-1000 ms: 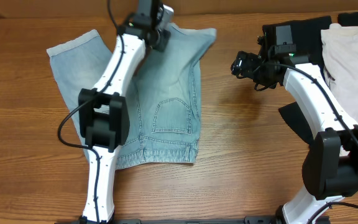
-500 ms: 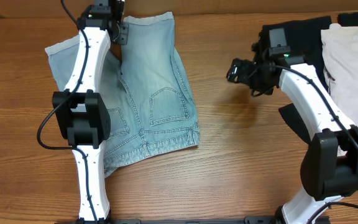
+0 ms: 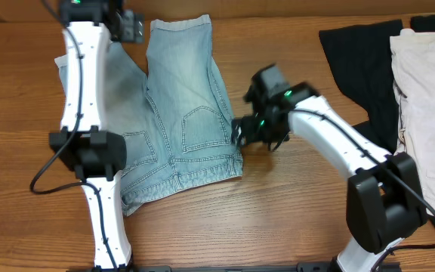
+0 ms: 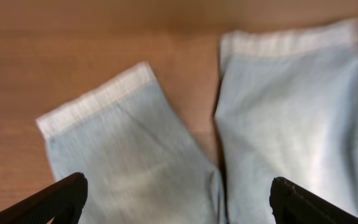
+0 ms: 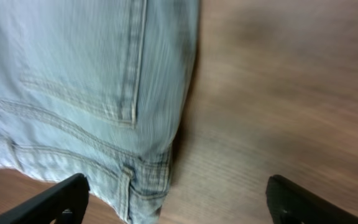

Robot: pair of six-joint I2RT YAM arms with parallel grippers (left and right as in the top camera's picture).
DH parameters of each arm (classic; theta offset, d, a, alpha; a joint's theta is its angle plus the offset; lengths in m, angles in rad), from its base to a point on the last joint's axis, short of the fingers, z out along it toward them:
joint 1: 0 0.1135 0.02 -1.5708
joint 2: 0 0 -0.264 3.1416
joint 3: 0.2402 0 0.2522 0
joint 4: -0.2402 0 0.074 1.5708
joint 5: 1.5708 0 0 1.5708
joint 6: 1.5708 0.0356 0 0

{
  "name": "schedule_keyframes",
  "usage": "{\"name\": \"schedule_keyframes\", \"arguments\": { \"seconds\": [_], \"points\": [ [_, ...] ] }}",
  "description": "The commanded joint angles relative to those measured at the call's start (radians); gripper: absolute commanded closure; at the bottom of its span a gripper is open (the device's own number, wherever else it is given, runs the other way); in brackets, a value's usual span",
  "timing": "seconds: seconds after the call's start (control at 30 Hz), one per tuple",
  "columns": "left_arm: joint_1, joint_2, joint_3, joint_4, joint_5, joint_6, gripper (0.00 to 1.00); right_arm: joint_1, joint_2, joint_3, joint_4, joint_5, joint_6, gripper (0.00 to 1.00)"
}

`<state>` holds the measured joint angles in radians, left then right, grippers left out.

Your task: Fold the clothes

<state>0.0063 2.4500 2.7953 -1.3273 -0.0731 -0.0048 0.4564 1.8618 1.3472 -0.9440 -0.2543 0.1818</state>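
Shorts (image 3: 183,98) under left fingers (image 4: 64,196), right fingers (image 5: 64,199)

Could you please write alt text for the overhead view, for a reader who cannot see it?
Pale blue denim shorts lie spread on a wooden table, pockets up, with the left gripper by their leg hems and the right gripper near their waistband corner. A black garment and a cream garment lie at the right edge.

The left arm (image 3: 81,75) covers much of one leg of the denim shorts (image 3: 187,106). The cream garment (image 3: 429,91) runs off the right edge and hides part of the black garment (image 3: 353,53). Both wrist views are blurred (the stitching smears); the left end effector (image 4: 179,196) and right end effector (image 5: 176,199) show only dark fingertips cut by the bottom edge.
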Motion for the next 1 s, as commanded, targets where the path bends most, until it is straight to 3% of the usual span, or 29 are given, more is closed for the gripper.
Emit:
{"name": "schedule_keyframes", "arguments": {
  "seconds": [0.0,0.13,0.33,0.5,0.53,0.57,0.6,0.8,0.97],
  "points": [
    [0.0,-0.076,0.13,-0.04,0.099,0.017,0.04,0.013,0.003,-0.077,0.031,0.007,0.004,0.18],
    [-0.002,-0.087,0.168,-0.061,0.1,0.016,0.04,0.043,0.003,-0.114,0.046,-0.041,-0.012,0.26],
    [-0.006,-0.086,0.166,-0.106,0.1,0.016,0.05,0.131,0.003,-0.124,0.107,-0.095,-0.034,0.2],
    [-0.006,-0.086,0.164,-0.125,0.1,0.016,0.07,0.164,0.003,-0.126,0.087,-0.061,-0.033,0.53],
    [-0.006,-0.086,0.164,-0.125,0.1,0.016,0.09,0.164,0.003,-0.131,0.084,-0.061,-0.033,0.65],
    [-0.007,-0.086,0.164,-0.125,0.1,0.016,0.09,0.162,0.003,-0.138,0.08,-0.058,-0.028,0.89],
    [-0.008,-0.086,0.164,-0.125,0.1,0.016,0.09,0.156,0.003,-0.14,0.08,-0.039,-0.006,0.96],
    [-0.013,-0.085,0.164,-0.119,0.102,0.016,0.1,0.036,0.003,-0.134,0.078,0.052,0.085,0.96],
    [-0.025,-0.083,0.15,-0.096,0.202,0.05,0.1,-0.233,0.003,-0.108,0.116,0.051,0.113,0.96]
  ]
}}
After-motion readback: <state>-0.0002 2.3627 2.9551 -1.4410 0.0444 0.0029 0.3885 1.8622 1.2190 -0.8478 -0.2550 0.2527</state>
